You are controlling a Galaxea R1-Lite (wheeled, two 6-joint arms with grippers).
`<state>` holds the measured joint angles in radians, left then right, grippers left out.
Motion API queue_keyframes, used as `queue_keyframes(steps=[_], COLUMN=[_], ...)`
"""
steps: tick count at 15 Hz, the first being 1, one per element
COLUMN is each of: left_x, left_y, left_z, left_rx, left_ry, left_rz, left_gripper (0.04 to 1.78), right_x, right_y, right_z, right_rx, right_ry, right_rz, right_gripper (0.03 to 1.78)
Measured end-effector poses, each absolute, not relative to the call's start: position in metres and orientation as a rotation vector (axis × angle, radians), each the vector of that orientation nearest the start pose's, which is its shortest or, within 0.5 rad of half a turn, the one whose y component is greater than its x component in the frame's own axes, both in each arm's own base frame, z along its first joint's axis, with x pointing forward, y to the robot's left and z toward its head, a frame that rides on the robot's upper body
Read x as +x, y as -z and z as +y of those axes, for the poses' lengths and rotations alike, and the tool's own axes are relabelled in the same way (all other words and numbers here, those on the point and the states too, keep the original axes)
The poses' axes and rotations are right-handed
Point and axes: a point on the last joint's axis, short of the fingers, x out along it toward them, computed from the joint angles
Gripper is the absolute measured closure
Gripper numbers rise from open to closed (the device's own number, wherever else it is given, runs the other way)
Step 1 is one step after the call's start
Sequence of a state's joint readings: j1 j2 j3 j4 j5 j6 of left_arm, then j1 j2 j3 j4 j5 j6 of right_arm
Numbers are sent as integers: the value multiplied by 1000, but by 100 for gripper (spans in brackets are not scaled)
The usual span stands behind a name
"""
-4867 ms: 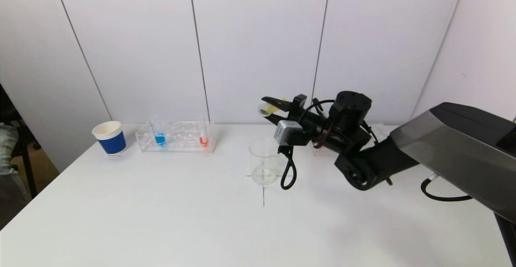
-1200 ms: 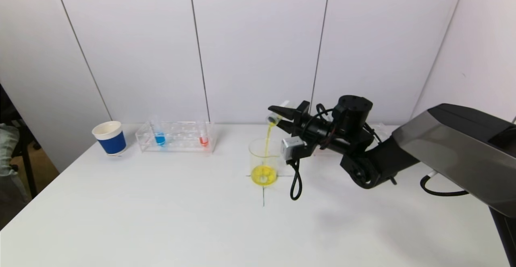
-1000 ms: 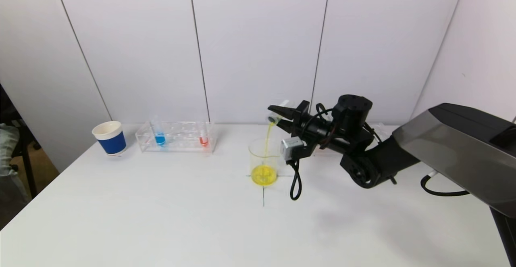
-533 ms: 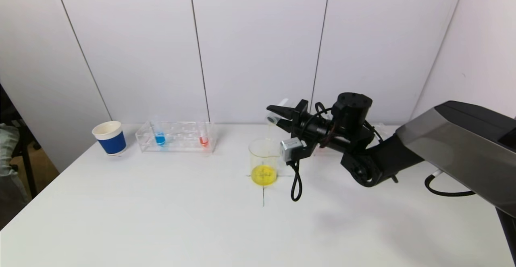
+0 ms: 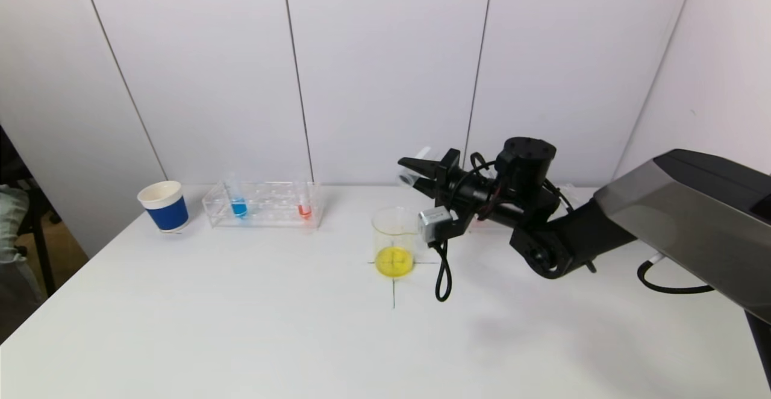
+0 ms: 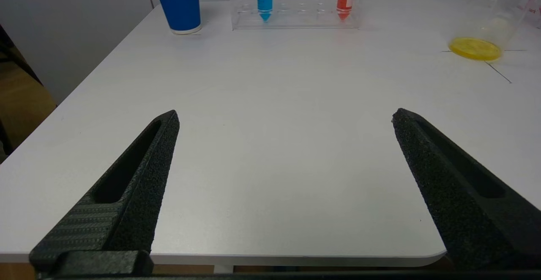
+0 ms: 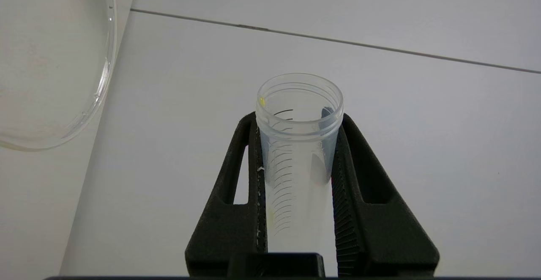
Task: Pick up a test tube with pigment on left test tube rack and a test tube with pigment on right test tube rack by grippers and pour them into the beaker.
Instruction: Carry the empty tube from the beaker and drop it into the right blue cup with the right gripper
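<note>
Your right gripper (image 5: 415, 173) is clamped on the emptied test tube (image 7: 296, 153), held nearly level above the beaker (image 5: 394, 239), no longer pouring into the yellow pool. Your left gripper (image 6: 283, 119), jaws wide apart, hangs low over the near table edge, empty. The left rack (image 5: 265, 205) holds blue and red tubes; the arm hides the right rack.
</note>
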<state>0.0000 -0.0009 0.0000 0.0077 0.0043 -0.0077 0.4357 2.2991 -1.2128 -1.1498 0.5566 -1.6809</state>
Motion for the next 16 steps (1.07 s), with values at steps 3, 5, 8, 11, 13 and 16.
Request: queue_keyframes(steps=[3, 5, 8, 11, 13, 16], left_x=[-23, -23, -23, -23, -23, -23], left_y=[-75, -75, -75, -75, -75, -75], left_z=[0, 0, 0, 0, 0, 0], left_rx=[-8, -8, -7, -7, -7, -7], left_ry=[-4, -4, -4, -4, -4, -4], left_rz=[7, 7, 7, 7, 7, 7], left_gripper=[6, 6, 6, 6, 6, 6], right_x=[399, 396, 387, 375, 366, 349], right_y=[-113, -122, -150, -187, -208, -233], right_z=[200, 201, 205, 198, 191, 181], right_rx=[-1514, -1448, -1246, -1015, -904, -749], right_ry=[-679, -656, -558, -452, -397, -330], right_rz=[-859, -817, -736, -674, -665, -622], right_gripper=[132, 132, 132, 132, 132, 132])
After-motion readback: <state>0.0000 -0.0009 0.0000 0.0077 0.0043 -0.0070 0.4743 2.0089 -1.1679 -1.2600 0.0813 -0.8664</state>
